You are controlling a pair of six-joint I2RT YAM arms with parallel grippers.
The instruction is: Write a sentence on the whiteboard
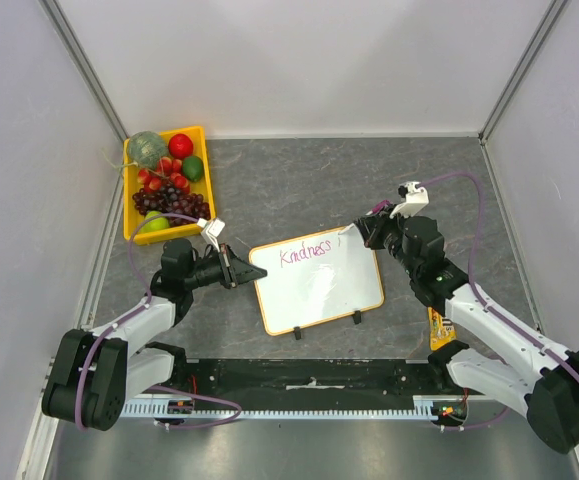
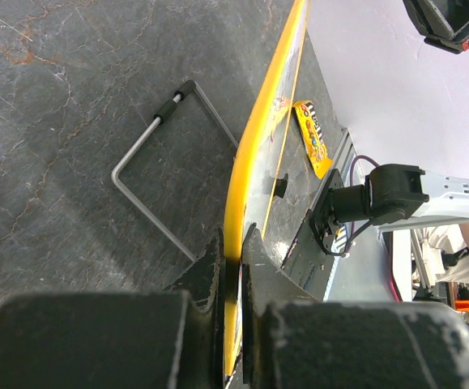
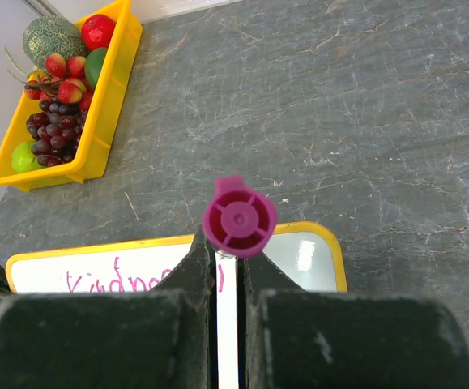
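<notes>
The whiteboard (image 1: 319, 290), white with a yellow-orange frame, lies tilted in the middle of the table. Pink handwriting on it, the sentence (image 1: 304, 252), reads "Kindness" along the upper edge. My left gripper (image 1: 247, 270) is shut on the board's left edge; in the left wrist view the yellow frame (image 2: 254, 146) runs edge-on between the fingertips of that gripper (image 2: 232, 243). My right gripper (image 1: 366, 232) is shut on a pink-capped marker (image 3: 240, 216) at the board's upper right corner, just past the last letter. The marker's tip is hidden under its cap end.
A yellow tray (image 1: 129, 215) of fruit stands at the back left. A yellow candy packet (image 1: 439, 330) lies by the right arm's base. A wire stand (image 2: 149, 174) juts from beneath the board. Two black clips (image 1: 357, 318) sit on the board's near edge.
</notes>
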